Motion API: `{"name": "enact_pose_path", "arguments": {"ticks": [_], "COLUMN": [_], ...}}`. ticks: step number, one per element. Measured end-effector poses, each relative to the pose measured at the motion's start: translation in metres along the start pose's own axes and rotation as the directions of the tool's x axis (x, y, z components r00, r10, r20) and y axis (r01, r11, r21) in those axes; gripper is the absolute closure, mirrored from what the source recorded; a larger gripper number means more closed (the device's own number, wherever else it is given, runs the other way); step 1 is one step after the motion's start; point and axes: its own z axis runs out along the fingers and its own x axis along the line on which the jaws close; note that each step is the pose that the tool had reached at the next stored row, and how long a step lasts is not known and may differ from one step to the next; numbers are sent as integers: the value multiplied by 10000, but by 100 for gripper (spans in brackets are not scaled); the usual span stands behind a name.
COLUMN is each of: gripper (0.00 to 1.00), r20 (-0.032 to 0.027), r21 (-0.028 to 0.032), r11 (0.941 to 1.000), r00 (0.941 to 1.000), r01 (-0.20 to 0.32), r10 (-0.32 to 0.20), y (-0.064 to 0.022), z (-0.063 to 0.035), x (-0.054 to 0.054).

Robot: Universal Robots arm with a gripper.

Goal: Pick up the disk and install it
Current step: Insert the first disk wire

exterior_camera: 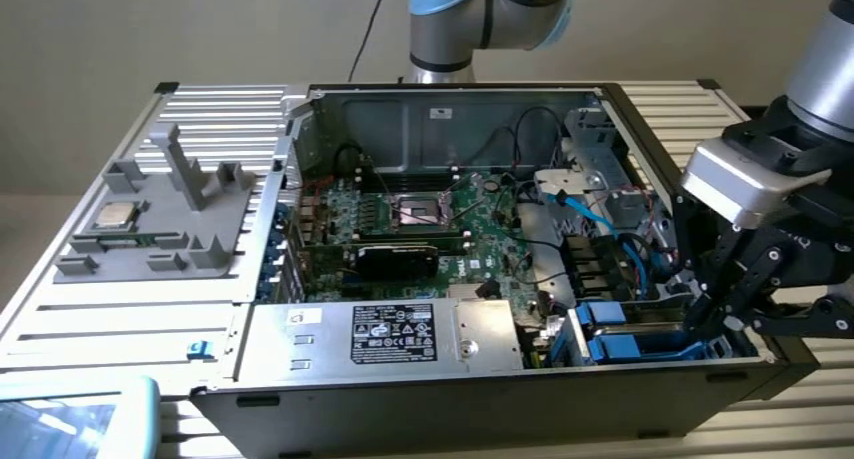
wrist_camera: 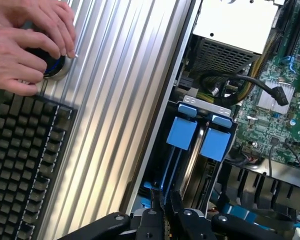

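Observation:
The disk [wrist_camera: 181, 132] stands on edge in the drive bay of the open computer case [exterior_camera: 641, 109], and its blue plastic frame is the part that shows. In the exterior view the disk [exterior_camera: 638, 349] sits at the case's near right corner. My gripper [wrist_camera: 163, 207] reaches down into that bay, its black fingers [wrist_camera: 151, 216] pressed together on the thin blue edge of the frame. From outside, my gripper [exterior_camera: 718, 321] hangs over the right end of the bay. A second blue carrier [wrist_camera: 215, 142] sits in the slot beside the held one.
A silver power supply box [exterior_camera: 387, 334] with a black label lies beside the bay. The green motherboard [exterior_camera: 427, 224] and loose cables fill the case's middle. A grey fixture [exterior_camera: 160, 219] with a CPU chip [exterior_camera: 114, 217] stands on the ribbed table. A person's hands [wrist_camera: 30, 45] rest near a keyboard [wrist_camera: 25, 165].

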Motion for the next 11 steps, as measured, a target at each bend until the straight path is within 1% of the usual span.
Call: {"name": "enact_pose_path", "arguments": {"ticks": [1,2,3,4,5,7,9,11], "gripper": [84,84,84,84,84,84,84,84], "r20": [-141,-256,-338,-398,-444,-498,-529,-540], "r21": [-7,-10,-15,-17,-20,-17,-17,-13], "r11": [10000,10000,10000,10000,10000,10000,10000,10000], "r00": [9999,9997,9994,9992,9990,9988,9986,9985], "r01": [-2,-2,-2,-3,-4,-5,-6,-5], "r10": [2,2,2,2,3,4,5,5], "y": [3,5,9,11,14,17,22,22], "z": [-1,-3,-6,-8,-14,-24,-34,-47], "x": [-12,-26,-42,-60,-80,-126,-177,-218]}}
